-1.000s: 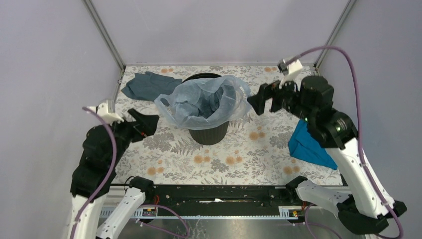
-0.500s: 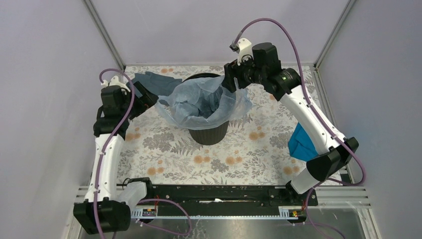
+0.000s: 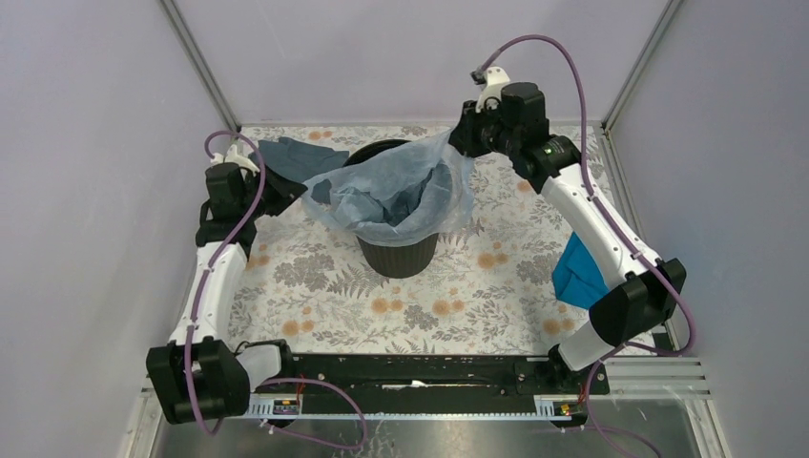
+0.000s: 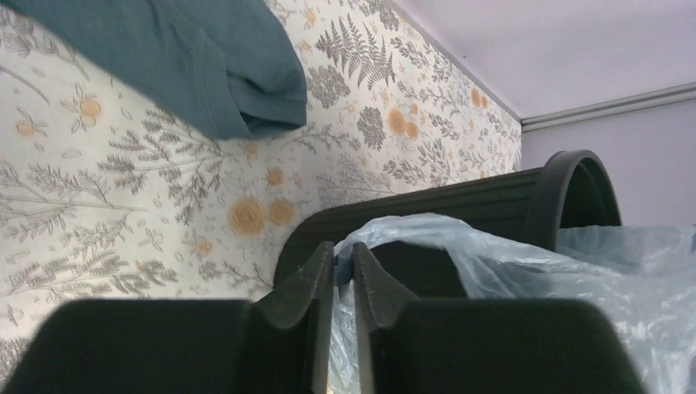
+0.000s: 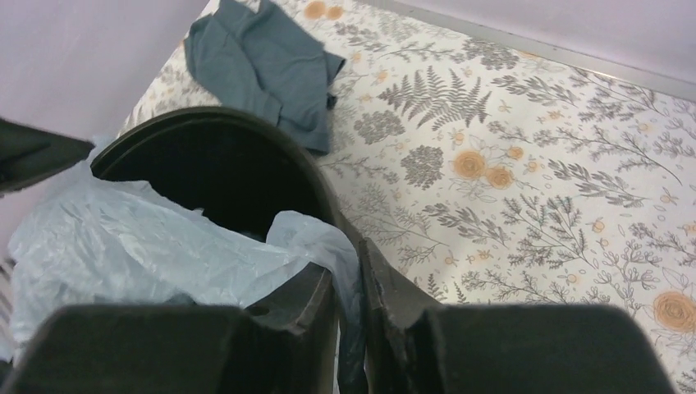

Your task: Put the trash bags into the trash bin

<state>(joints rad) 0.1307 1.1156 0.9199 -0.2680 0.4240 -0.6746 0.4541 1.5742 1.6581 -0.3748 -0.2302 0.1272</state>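
Observation:
The pale blue, crinkly trash bag point(image 3: 396, 191) sits in the mouth of the round black trash bin point(image 3: 399, 256) and spills over its rim. My left gripper point(image 3: 294, 194) is at the bag's left edge. In the left wrist view this gripper point(image 4: 343, 250) is shut on a fold of the bag point(image 4: 492, 263), just in front of the bin's rim point(image 4: 574, 185). My right gripper point(image 3: 466, 136) holds the bag's back right corner, pulled up and outward. In the right wrist view it point(image 5: 346, 264) is shut on the bag point(image 5: 123, 246) beside the bin's rim point(image 5: 205, 115).
A dark slate-blue cloth point(image 3: 291, 157) lies on the floral table behind the left gripper, close to the bin. A bright blue folded piece point(image 3: 582, 272) lies at the right, under the right arm. Grey walls close in the back and both sides.
Both arms have reached in from the sides to the bag's edges, and both grippers have gone from open to shut on it. The bag's right corner is now drawn up towards the back right.

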